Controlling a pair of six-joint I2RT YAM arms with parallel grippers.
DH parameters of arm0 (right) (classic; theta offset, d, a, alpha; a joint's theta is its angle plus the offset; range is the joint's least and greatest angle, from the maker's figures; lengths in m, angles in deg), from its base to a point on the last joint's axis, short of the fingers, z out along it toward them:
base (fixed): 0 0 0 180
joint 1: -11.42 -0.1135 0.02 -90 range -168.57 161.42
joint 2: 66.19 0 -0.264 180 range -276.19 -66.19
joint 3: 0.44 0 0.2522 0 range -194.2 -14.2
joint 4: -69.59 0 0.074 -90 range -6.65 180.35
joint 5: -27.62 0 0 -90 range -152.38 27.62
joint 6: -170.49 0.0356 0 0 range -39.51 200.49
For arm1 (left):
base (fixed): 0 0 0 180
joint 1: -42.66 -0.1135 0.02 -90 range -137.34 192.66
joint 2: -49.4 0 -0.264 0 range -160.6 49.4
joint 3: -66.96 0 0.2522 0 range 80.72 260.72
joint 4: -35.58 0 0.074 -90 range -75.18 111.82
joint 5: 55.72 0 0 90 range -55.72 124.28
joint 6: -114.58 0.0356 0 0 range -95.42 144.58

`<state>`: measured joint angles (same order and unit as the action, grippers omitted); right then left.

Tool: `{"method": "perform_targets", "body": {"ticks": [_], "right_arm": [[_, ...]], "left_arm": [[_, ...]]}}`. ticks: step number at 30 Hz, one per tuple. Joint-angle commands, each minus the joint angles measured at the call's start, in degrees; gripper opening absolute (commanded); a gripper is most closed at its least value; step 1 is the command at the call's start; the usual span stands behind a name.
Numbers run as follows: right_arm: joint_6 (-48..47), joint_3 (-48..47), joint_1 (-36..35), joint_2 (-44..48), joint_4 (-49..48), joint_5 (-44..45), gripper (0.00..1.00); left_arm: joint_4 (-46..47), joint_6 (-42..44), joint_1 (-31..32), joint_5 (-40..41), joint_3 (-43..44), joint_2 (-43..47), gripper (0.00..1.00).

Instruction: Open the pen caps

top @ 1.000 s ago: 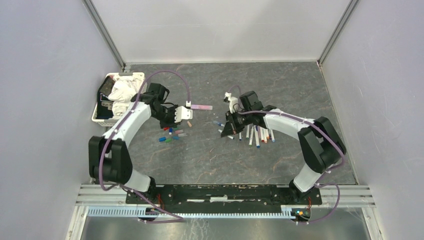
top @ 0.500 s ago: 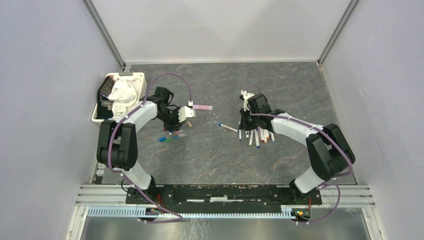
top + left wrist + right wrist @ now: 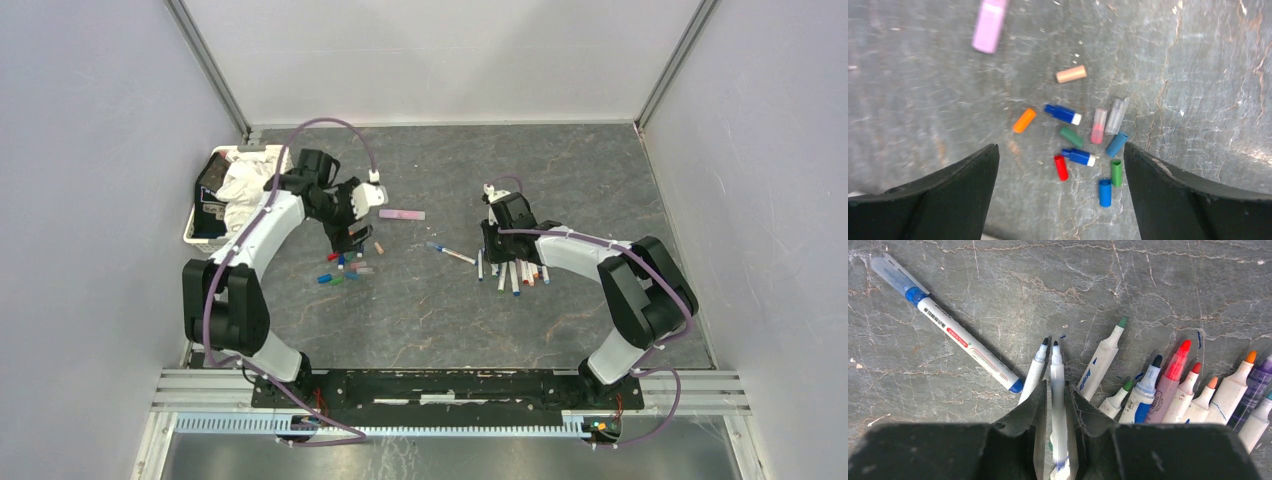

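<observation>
Seen from above, soft, even light fills the scene. The white walls (image 3: 440,60) are bright, and the dark grey bench (image 3: 420,310) carries only faint shadows close under the arms.

In the left wrist view the pen caps (image 3: 1079,156) look fairly sharp, while the pink marker (image 3: 989,25) beyond them is smeared with blur. The left end effector (image 3: 1060,146) shows as dark, soft-edged shapes.

In the right wrist view the bench's veins are crisp. The pen (image 3: 1058,405) blurs near the lens, between the near-black fingers of the right end effector (image 3: 1056,384).
</observation>
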<state>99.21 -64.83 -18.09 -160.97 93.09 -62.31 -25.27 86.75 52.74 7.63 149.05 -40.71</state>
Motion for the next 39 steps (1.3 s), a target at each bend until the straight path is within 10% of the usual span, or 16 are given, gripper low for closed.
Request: {"method": "perform_targets", "body": {"ticks": [1, 12, 26, 34, 39], "right_arm": [[0.79, 0.19, -0.19, 1.4, -1.6, 1.99, 0.25], [-4.59, -1.85, -2.04, 6.63, -2.77, 1.82, 0.37], [-23.02, -13.28, -8.97, -9.21, -1.48, -3.49, 0.51], [-22.24, -12.78, -8.93, -12.86, -3.51, -4.35, 0.47], [-22.42, -12.39, -8.96, -12.84, -3.59, -6.29, 0.2]], "left_arm": [[-4.94, -8.55, 0.02, -0.31, 9.4, 3.25, 1.0], [0.33, -20.64, -0.25, 12.98, 15.17, 8.65, 1.0], [6.39, -29.23, -7.96, 6.96, 14.71, 11.37, 1.0], [6.48, -27.53, -9.56, 4.62, 13.62, 12.44, 1.0], [1.68, -21.78, -9.56, -0.56, 11.96, 12.85, 1.0]]}}
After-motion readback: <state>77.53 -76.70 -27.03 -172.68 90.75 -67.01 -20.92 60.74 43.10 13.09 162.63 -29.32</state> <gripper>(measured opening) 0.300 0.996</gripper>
